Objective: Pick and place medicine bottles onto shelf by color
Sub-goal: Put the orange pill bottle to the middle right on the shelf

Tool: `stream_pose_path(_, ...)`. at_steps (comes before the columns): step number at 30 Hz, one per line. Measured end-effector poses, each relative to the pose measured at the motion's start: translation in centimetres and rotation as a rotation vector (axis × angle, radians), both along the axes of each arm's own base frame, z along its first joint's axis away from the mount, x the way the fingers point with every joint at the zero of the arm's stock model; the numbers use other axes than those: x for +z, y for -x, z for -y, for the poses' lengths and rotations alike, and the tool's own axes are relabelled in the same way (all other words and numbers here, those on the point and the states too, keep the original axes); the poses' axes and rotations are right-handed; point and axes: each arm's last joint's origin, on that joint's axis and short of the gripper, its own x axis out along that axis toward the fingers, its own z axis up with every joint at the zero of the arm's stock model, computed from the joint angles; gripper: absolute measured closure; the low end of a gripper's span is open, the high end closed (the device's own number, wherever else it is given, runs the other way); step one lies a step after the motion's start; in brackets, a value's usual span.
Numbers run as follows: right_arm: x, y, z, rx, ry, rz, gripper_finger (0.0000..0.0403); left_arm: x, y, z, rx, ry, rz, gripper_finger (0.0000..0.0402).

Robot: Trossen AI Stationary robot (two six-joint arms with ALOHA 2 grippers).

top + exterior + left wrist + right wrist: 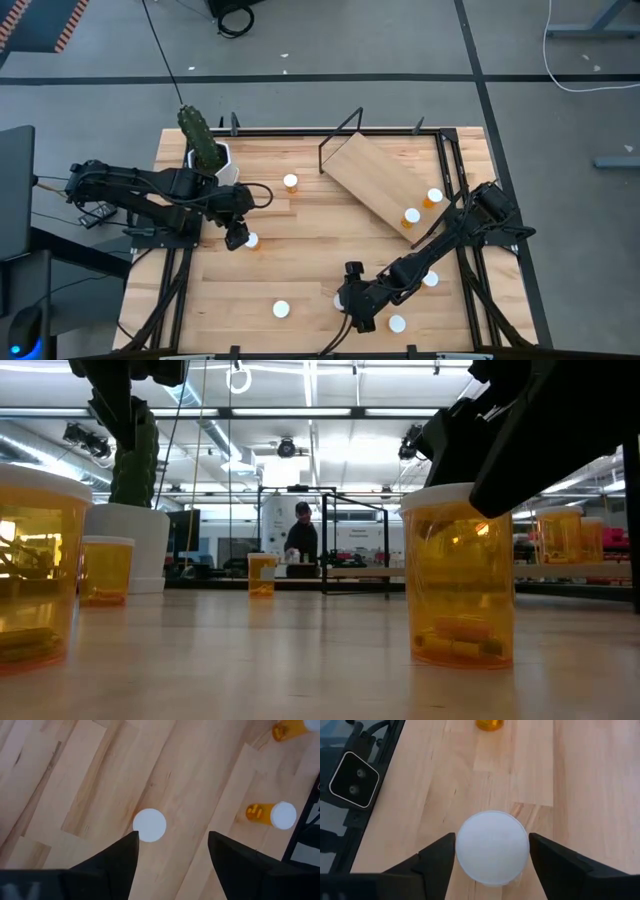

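Note:
Several medicine bottles, amber with white caps, stand on the slatted table. My right gripper (492, 846) is near the front edge, closing on one bottle (460, 580), which stands upright. My left gripper (172, 837) hangs open above the table's left middle. A bottle's white cap (150, 825) lies just beyond one of its fingertips, not between them; in the high view this bottle (251, 240) is beside the gripper (237, 238). The shelf (375, 178), a tilted wooden board at the far right, carries two bottles (411, 216) (433, 197) at its lower end. My right gripper has the bottle's white cap (492, 870) between its two fingers (440, 855), one on each side, with no gap showing. The fingers slant down from the table's far right. The bottle stands upright with its base (462, 660) on the table.
A potted cactus (205, 150) stands at the far left. Loose bottles stand at the far middle (290, 182), near front (281, 309), and near right (397, 323) (430, 279). A small camera (350, 780) sits at the front edge. A person (302, 535) stands far behind the table.

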Motion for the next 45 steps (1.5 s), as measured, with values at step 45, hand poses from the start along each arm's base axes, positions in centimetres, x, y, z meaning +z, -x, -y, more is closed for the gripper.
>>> stream_pose_path(45, 12.5, 7.8, 18.3, -0.908, 0.144, -0.13, 0.0169, 0.1, -0.1, 0.0, -0.001, 0.001, 0.013, 0.0168)
